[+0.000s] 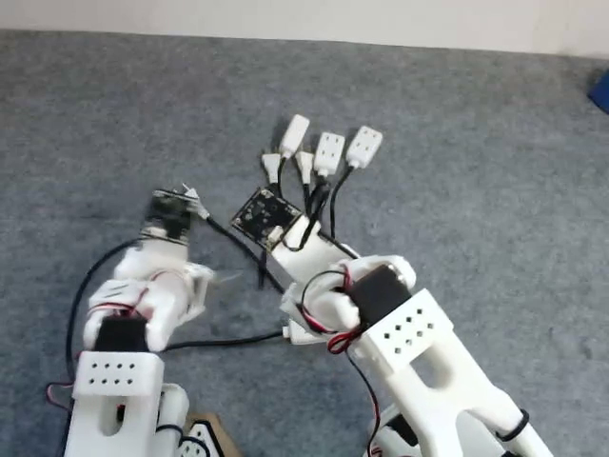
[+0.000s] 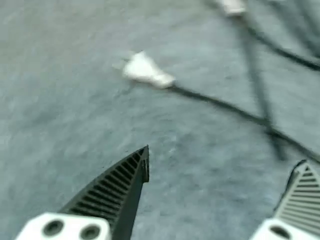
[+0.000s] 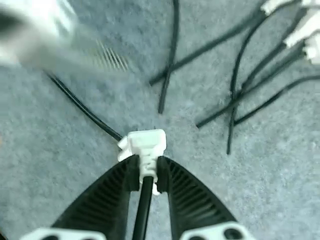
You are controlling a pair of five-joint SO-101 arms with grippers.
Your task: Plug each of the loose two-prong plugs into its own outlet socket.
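Three white outlet sockets point(image 1: 329, 149) lie in a row at the back of the grey carpet, on black cables. Two small white plugs point(image 1: 271, 164) rest just in front of them. My right gripper point(image 3: 148, 167) is shut on a white two-prong plug point(image 3: 145, 142), whose cable runs back between the fingers. My left gripper point(image 2: 223, 157) hangs open above bare carpet. Ahead of it and apart from it lies another white plug point(image 2: 145, 71), which is also beside the left arm's camera board point(image 1: 193, 198).
Black cables point(image 3: 235, 75) cross on the carpet between the held plug and the sockets point(image 3: 310, 30). The left arm point(image 1: 143, 295) and right arm point(image 1: 381, 295) stand close together. A blue object point(image 1: 601, 90) sits at the far right edge.
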